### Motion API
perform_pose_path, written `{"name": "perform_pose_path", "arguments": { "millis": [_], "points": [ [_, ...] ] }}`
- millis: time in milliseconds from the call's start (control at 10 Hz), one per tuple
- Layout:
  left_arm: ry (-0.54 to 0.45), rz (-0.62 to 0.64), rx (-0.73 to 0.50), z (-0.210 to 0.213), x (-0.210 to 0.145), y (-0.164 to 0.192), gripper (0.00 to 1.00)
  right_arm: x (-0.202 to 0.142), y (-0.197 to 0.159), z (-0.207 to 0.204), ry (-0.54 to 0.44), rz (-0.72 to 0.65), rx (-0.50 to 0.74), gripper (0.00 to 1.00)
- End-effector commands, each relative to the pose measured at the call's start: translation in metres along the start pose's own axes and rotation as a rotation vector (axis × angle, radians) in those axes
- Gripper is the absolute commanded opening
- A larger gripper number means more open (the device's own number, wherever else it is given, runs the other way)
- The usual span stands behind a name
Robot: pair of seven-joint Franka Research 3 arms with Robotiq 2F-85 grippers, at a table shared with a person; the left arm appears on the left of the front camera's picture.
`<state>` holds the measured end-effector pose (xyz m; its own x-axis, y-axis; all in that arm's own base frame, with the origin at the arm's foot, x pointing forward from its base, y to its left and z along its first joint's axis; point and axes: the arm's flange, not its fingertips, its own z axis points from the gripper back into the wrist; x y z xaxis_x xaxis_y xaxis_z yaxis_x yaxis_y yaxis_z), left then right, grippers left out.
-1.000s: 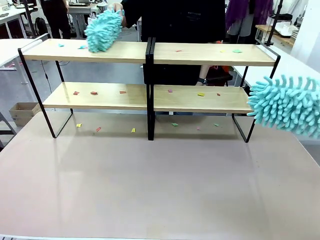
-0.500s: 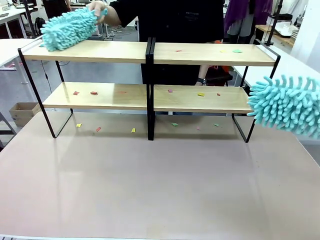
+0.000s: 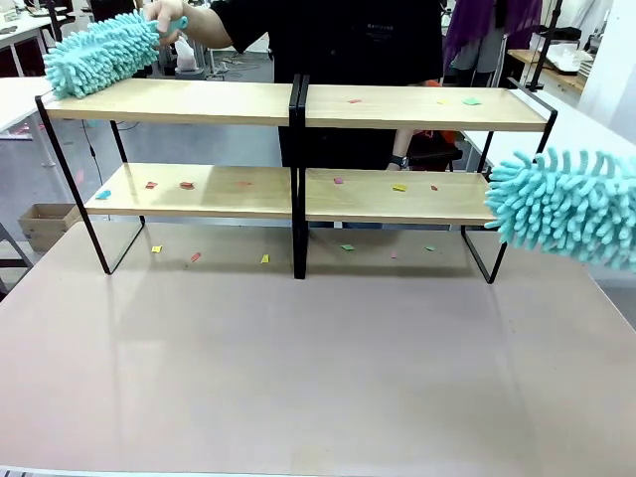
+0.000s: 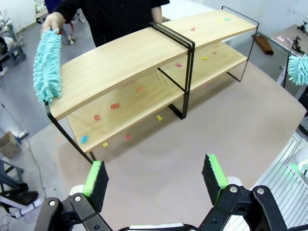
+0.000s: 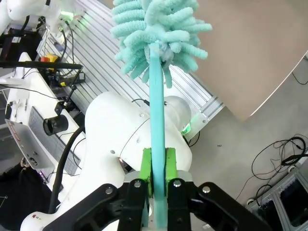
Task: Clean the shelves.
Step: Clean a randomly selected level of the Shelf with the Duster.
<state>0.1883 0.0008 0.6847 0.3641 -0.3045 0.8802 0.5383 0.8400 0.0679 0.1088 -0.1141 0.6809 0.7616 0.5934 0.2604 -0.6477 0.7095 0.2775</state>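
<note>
The shelves point(image 3: 248, 102) stand across the far half of the table, with small coloured paper scraps point(image 3: 397, 187) scattered on their boards and on the tabletop beneath. A person's hand point(image 3: 164, 14) holds a teal fluffy duster point(image 3: 99, 52) at the left end of the top left board. My right gripper point(image 5: 158, 166) is shut on the handle of a second teal duster point(image 3: 566, 204), whose head hangs just off the right end of the lower board. My left gripper point(image 4: 154, 161) is open and holds nothing, above the table in front of the shelves point(image 4: 120, 57).
The beige tabletop point(image 3: 318, 368) in front of the shelves is bare. A cardboard box point(image 3: 45, 224) sits on the floor at the far left. The person stands behind the middle of the shelves. A white table point(image 3: 586, 119) adjoins on the right.
The person's duster swept left along the top left board to its end. A blue scrap now lies at the left end of the lower left board. My duster edged slightly left.
</note>
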Motion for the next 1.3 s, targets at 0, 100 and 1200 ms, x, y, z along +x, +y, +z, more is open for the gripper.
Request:
{"name": "perform_pose_path", "arguments": {
  "millis": [0, 100, 1200],
  "points": [
    [-0.001, -0.001, 0.001, 0.000, 0.000, 0.001, 1.00, -0.005, 0.008, 0.009, -0.004, -0.004, -0.014, 0.13],
    [-0.001, -0.001, 0.001, 0.000, 0.000, 0.001, 1.00, -0.005, 0.008, 0.009, -0.004, -0.004, -0.014, 0.13],
    [-0.001, -0.001, 0.001, 0.000, 0.000, 0.001, 1.00, 0.049, 0.022, 0.017, -0.108, 0.016, -0.147, 0.13]
  ]
}}
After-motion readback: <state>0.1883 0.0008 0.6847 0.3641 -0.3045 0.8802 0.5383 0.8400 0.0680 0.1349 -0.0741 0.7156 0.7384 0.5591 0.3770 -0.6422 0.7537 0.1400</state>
